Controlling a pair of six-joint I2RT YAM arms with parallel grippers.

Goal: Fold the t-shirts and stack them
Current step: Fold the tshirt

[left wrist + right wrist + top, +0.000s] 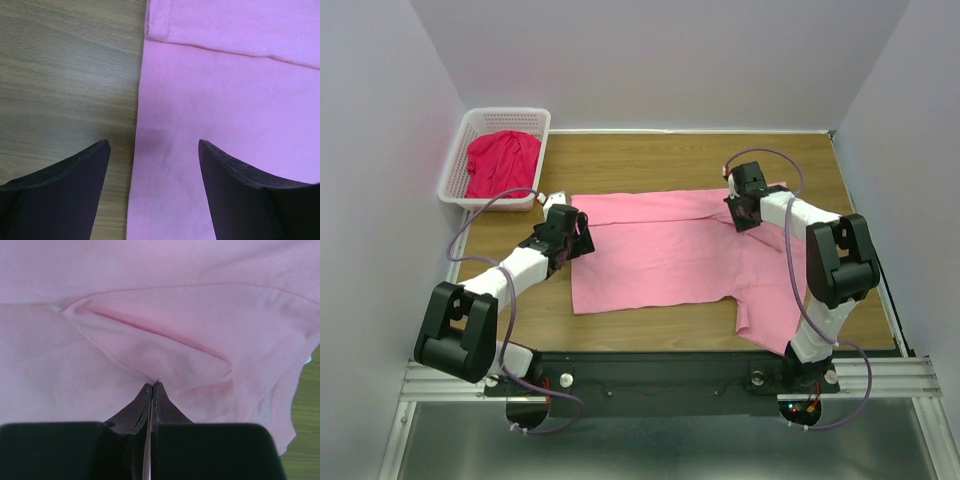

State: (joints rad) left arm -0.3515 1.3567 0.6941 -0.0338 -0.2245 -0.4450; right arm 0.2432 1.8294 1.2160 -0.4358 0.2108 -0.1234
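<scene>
The right hand (pixel 152 388) is pressing its fingertips together on a pinch of the light pink t-shirt (pixel 660 255). It is gripping the shirt at the stitched edge of a sleeve (pixel 170 347), and the cloth is puckering toward the tips. From above, this hand is sitting over the shirt's far right corner.

The left hand (pixel 152 150) is holding its fingers (pixel 80 175) wide apart and gripping nothing. It is hovering at the shirt's left hem, one finger above bare wood and the other above pink cloth, so the hem is running between them. Whether the fingers are touching the surface cannot be told.

The pink shirt is lying on the wooden counter (pixel 620 160) with its far side folded over onto its body, its hem to the left and its sleeves to the right. The near sleeve is jutting toward the arm bases.

Beyond the shirt's far left corner, well apart from it, the crimson t-shirt (pixel 503 160) is lying crumpled inside the white lattice basket (pixel 455 172).
</scene>
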